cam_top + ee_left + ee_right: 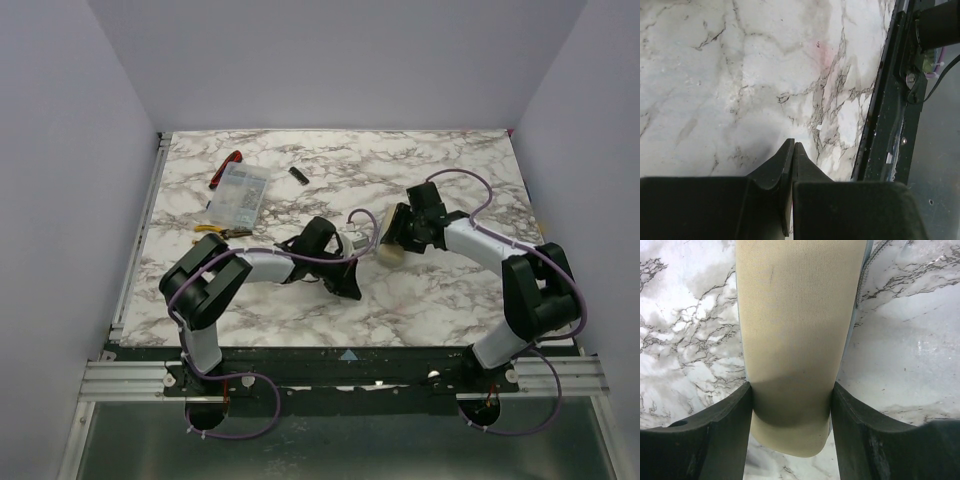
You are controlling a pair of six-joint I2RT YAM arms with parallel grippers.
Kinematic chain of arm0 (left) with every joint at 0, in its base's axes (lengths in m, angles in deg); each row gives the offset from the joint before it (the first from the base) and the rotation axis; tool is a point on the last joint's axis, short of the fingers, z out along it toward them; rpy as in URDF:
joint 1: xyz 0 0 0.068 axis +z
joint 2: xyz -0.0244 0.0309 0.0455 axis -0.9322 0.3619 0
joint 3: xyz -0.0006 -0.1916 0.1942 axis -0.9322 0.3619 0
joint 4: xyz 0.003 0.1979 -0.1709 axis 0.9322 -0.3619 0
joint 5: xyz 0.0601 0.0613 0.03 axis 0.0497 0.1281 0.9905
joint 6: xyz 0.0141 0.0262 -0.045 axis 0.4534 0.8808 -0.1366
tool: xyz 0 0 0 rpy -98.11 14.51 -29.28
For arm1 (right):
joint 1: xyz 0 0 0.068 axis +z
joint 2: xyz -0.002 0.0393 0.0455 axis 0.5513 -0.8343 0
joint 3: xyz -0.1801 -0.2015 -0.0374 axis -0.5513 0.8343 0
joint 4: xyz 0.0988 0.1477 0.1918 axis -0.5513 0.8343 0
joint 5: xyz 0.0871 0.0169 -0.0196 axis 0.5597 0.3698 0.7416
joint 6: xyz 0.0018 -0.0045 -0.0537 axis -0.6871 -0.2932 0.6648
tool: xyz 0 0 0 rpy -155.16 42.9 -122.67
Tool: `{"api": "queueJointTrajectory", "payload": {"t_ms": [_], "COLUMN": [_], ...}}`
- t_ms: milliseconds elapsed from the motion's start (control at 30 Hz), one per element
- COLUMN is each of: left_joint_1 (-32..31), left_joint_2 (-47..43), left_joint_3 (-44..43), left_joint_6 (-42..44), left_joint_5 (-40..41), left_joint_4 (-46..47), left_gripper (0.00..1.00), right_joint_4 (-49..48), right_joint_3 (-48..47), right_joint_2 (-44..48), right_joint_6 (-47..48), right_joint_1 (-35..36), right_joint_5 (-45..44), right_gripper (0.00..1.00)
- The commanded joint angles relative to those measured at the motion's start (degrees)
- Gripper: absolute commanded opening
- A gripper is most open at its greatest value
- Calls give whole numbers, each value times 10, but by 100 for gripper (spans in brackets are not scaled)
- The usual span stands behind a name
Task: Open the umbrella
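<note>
- Umbrella (800, 315): folded, lying on the marble table (420, 300) about mid-table; in the top view its cream rounded end and a strip of the body along the left side of the right gripper show, the rest hidden under the right wrist
- Right gripper (790, 390): jaws part-open and clamped on the umbrella, one finger against each side of the cream fabric, a little way up from the rounded end
- Long axis: in the right wrist view it runs straight ahead between the fingers, the rounded end nearest the camera; handle and shaft are not in view, so which end is which cannot be told
- Left gripper (793, 145): fingers pressed tight together with nothing between them, tips over bare marble, left of the umbrella's rounded end and apart from it; the near-edge rail (890, 125) runs beside it
- Relation for the coming move: the right arm has the umbrella, the left is the free one and lies just beside it; judged from this, the left must spread its jaws and turn toward the umbrella to take a second hold
- Container: a clear case (240, 195) lies well left of the umbrella and farther back; contents too small to tell
- Near the case: a red-handled tool (228, 168), a yellow-handled tool (222, 230), a black stick (297, 175), all outside it
</note>
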Motion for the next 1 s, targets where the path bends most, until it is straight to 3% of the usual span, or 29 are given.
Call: {"api": "queueJointTrajectory", "payload": {"t_ms": [0, 67, 200, 300, 333, 367, 433, 567, 733, 800, 967], "left_joint_1": [26, 43, 63, 65, 67, 68, 70, 77, 80, 80, 89], "left_joint_2": [-17, -41, -101, -147, -163, -177, -195, -241, -329, -359, -372], "left_joint_3": [15, 26, 45, 43, 43, 41, 30, 42, 117, 142, 102], "left_joint_6": [-2, 0, 34, 83, 98, 108, 134, 205, 269, 296, 363], "left_joint_5": [-26, -26, -16, 0, 11, 24, 49, 79, 125, 119, 70], "left_joint_4": [3, 6, -9, -51, -61, -73, -102, -122, -25, 9, -125], "left_gripper": [9, 26, 44, 59, 68, 84, 98, 98, 98, 98, 98], "right_joint_4": [30, 30, 33, 41, 47, 57, 96, 223, 326, 327, 368], "right_joint_3": [20, 24, 27, 19, 13, 3, -23, -76, -110, -120, -185], "right_joint_2": [0, 19, 84, 142, 157, 164, 170, 147, 78, 51, -38], "right_joint_6": [10, 33, 122, 245, 285, 341, 464, 779, 1169, 1264, 1481], "right_joint_1": [-10, -17, -40, -58, -65, -72, -83, -96, -96, -97, -97], "right_joint_5": [13, 36, 81, 128, 148, 182, 244, 353, 355, 362, 397], "right_gripper": [40, 53, 80, 99, 100, 100, 100, 100, 96, 96, 96]}}
